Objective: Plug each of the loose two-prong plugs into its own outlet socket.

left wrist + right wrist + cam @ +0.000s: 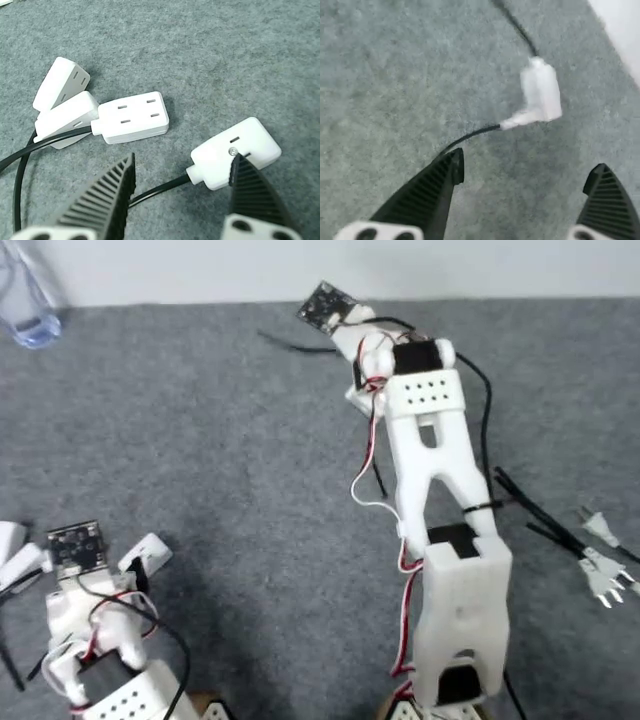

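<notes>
The left gripper (182,160) hangs with its fingers partly open and holding nothing, just above a cluster of white sockets (132,117) on the grey carpet (225,50). The nearest socket (235,147) lies right by one fingertip. The right gripper (527,167) is likewise parted and empty, over a white piece (540,95) on a black cord (470,135). It is possibly a plug or another socket, but the blur leaves that unsettled. At least three loose plugs (606,576) lie well apart from the sockets, out beyond the right arm's outer side. They are likely light, hard plastic and a little slippery, with thin prongs that could bend and springy cords that tug. The best hold is probably across the flat sides of the body, behind the prongs.
</notes>
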Action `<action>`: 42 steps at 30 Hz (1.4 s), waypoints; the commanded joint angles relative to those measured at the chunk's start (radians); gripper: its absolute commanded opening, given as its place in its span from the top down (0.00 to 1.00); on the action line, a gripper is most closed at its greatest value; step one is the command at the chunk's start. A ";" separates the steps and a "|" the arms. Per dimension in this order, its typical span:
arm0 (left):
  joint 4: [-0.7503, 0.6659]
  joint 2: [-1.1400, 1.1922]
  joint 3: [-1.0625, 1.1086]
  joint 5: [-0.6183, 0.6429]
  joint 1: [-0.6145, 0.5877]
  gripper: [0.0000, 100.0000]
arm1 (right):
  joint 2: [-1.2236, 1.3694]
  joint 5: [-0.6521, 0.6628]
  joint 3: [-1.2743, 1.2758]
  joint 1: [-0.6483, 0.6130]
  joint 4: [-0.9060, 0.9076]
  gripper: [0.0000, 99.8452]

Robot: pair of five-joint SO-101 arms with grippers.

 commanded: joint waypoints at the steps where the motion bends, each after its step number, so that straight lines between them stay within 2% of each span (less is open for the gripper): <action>1: -0.017 -0.003 -0.005 -0.006 0.009 0.71 | -0.018 -0.018 -0.089 0.012 0.004 0.63; 6: -0.017 -0.003 -0.005 -0.006 0.009 0.71 | -0.047 -0.074 -0.183 0.028 0.050 0.63; 13: -0.017 -0.003 -0.005 -0.005 0.009 0.71 | -0.059 -0.080 -0.247 0.036 0.262 0.64; 16: -0.021 -0.006 -0.005 0.057 0.009 0.71 | -0.058 -0.104 -0.292 0.036 0.360 0.64; 18: -0.021 -0.008 -0.005 0.097 0.009 0.71 | -0.058 -0.196 -0.328 0.038 0.415 0.64; 23: -0.021 -0.008 -0.005 0.100 0.008 0.71 | -0.050 -0.480 -0.316 0.091 0.469 0.64; 26: -0.021 -0.008 -0.005 0.100 0.009 0.71 | -0.058 -0.532 -0.209 0.131 0.469 0.63; 30: -0.021 -0.008 -0.005 0.100 0.009 0.71 | -0.059 -0.523 -0.008 0.137 0.470 0.63; 33: -0.015 -0.006 -0.005 0.100 0.009 0.71 | -0.061 -0.468 0.137 0.116 0.469 0.63; 42: 0.018 -0.008 -0.005 0.066 0.009 0.71 | -0.194 -0.443 0.272 0.044 0.469 0.63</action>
